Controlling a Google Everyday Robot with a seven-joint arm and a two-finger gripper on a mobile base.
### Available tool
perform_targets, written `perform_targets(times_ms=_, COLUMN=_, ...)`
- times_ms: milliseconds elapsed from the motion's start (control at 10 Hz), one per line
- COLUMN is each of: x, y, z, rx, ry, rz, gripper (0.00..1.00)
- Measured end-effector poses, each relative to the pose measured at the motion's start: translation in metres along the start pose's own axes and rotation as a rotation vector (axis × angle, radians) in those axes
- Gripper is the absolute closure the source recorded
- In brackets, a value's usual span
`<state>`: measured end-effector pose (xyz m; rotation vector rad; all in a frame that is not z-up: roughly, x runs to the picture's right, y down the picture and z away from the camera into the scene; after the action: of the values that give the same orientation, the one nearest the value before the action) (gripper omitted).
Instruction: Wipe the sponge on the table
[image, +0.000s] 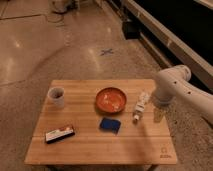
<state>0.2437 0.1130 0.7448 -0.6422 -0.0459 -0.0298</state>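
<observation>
The dark blue sponge (110, 124) lies flat on the light wooden table (90, 142), just in front of the orange plate (111, 100). My gripper (138, 111) hangs over the table's right part, to the right of the sponge and apart from it. It points down toward the tabletop from the white arm (175, 87) that comes in from the right.
A white cup (56, 96) stands at the table's back left. A black-and-white block with a red stripe (60, 134) lies at the front left. A small dark logo (162, 151) marks the front right corner. Speckled floor surrounds the table, with a dark wall base at the right.
</observation>
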Motion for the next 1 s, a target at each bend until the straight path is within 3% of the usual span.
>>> perform_targets(times_ms=400, x=-0.054, y=0.009, z=0.014, rx=-0.025, ry=-0.007, rz=-0.063, gripper=0.29)
perform_targets(times_ms=700, x=-0.132, y=0.015, z=0.050, rx=-0.032, ry=-0.083, rz=-0.097, gripper=0.29)
perform_targets(times_ms=1000, x=-0.173, y=0.014, z=0.080, rx=-0.020, ry=-0.131, rz=-0.099, gripper=0.29)
